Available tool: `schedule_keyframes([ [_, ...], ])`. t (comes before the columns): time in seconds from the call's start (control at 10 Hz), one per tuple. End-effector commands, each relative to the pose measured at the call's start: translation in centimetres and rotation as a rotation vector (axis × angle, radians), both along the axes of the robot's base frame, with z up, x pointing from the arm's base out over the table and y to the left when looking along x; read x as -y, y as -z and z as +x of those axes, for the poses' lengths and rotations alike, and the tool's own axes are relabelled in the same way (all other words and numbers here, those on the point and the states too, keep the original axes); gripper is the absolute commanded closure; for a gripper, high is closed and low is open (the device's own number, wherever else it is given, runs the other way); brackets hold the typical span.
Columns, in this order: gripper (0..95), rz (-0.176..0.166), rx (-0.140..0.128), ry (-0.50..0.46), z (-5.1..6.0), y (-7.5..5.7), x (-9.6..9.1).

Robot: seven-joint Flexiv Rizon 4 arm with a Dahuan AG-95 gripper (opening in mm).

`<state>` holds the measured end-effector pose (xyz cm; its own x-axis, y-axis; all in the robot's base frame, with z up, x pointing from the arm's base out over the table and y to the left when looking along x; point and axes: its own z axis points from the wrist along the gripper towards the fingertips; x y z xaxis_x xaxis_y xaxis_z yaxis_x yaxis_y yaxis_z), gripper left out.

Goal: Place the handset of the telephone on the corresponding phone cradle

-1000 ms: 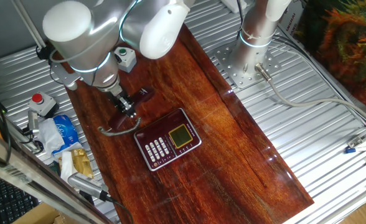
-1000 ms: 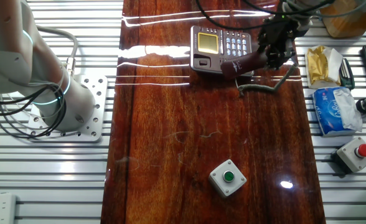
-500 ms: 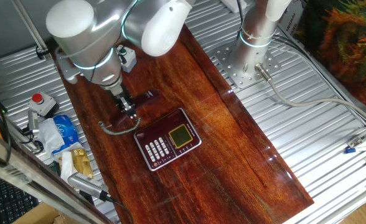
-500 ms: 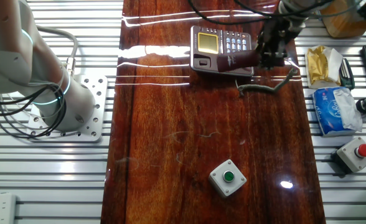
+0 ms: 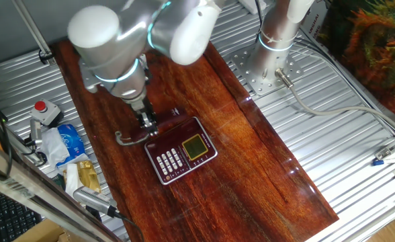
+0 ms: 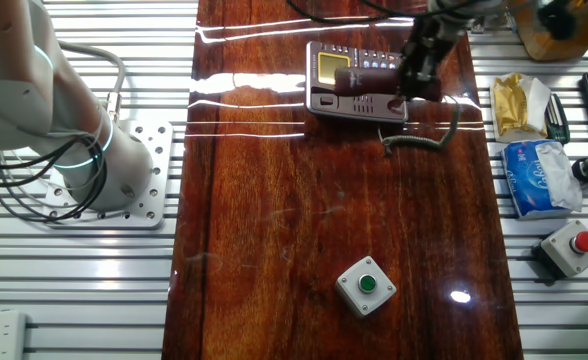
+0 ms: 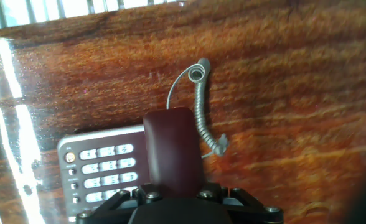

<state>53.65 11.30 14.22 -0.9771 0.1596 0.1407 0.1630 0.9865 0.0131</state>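
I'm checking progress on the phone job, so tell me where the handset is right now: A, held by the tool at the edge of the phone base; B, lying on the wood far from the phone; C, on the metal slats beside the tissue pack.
A: the tool grips the handset at the telephone edge, its grey cord trailing on the wood.

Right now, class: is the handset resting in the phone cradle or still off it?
Off it, apparently: the gripper grips the handset, held over the telephone edge. Whether it touches, cannot tell.
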Motion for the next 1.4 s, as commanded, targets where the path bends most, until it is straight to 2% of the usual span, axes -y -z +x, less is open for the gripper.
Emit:
schedule_keyframes([
  [0.1, 95.0, -0.002, -0.006, 0.027, 0.0, 0.7, -1.3],
  [0.4, 95.0, 0.005, -0.01, 0.016, -0.7, 1.4, -1.9],
  [1.0, 95.0, -0.026, 0.0, -0.021, -1.1, 3.3, -1.9],
  [1.4, 95.0, -0.033, 0.002, -0.03, -2.0, 4.4, -2.0],
])
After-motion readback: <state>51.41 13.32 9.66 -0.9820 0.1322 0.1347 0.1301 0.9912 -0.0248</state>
